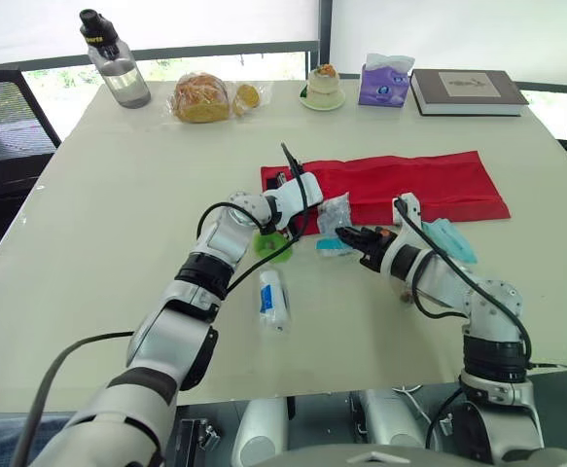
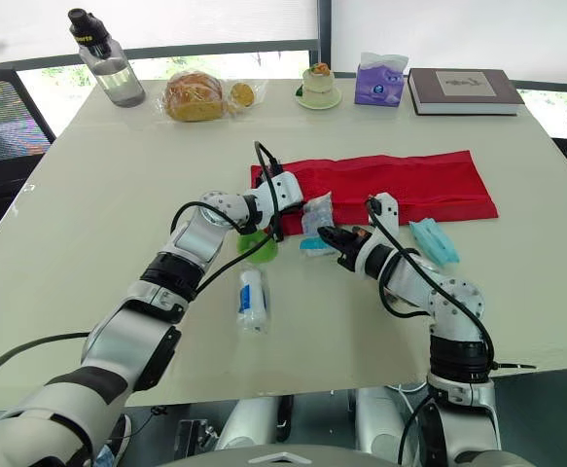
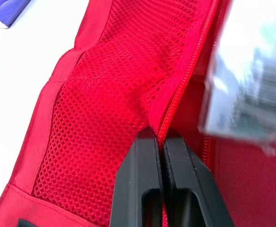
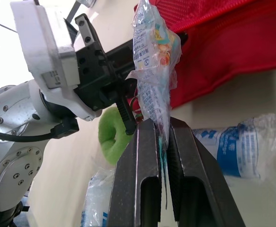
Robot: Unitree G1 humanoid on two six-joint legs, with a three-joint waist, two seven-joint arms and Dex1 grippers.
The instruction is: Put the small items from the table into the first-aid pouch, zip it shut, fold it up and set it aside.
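Red pouch [image 1: 409, 185] lies flat on the tabletop [image 1: 108, 204]; my left tool [image 3: 162, 139] pinches its mesh edge to open the pocket, right tool [image 4: 162, 124] clamps a clear packet [image 4: 153, 52] beside it, ready to slip in.

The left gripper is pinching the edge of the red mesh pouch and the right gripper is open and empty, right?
Not quite: the right gripper is shut on a clear printed plastic packet, as the right wrist view shows. The left gripper does pinch the edge of the red mesh pouch.
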